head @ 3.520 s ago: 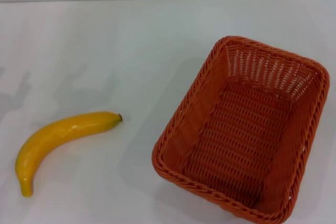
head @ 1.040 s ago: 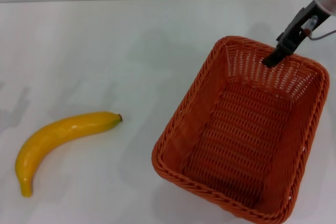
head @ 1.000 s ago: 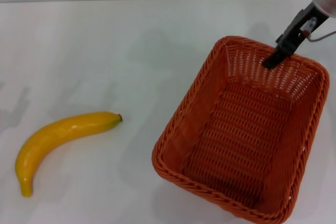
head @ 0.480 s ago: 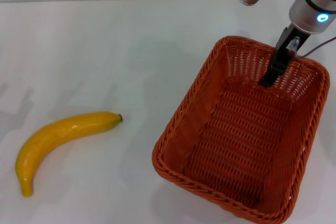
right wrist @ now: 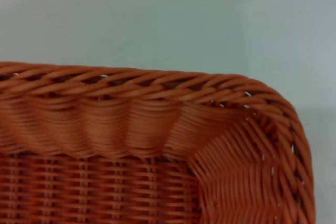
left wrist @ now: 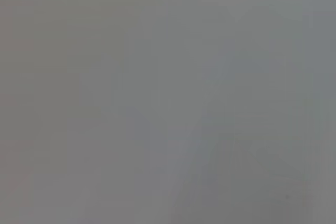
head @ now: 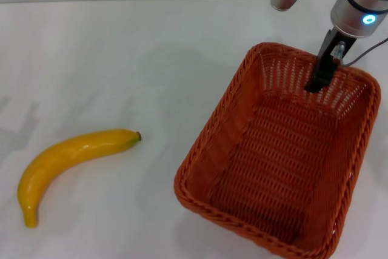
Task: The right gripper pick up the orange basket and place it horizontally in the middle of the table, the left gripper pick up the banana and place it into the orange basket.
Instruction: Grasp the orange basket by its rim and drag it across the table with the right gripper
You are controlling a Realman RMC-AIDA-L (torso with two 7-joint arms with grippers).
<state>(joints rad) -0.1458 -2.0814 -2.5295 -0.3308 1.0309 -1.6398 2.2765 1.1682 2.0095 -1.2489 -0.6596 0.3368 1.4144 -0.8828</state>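
You have the white table [head: 133, 47] filling the view, with no writing or labels readable on anything. The orange basket [head: 242, 125] sits directly under your right gripper [head: 319, 80], set at a slant on the table rather than square to it. That gripper reaches down from the silver arm with the blue ring light [head: 367, 19]; one dark finger dips inside the basket against its far wall, and you cannot tell from here whether the fingers are apart or together. The right wrist view shows the braided rim and a rounded corner close below. The banana [head: 66, 159] lies well apart from the gripper, across the table on your left side. Your left gripper is out of sight.
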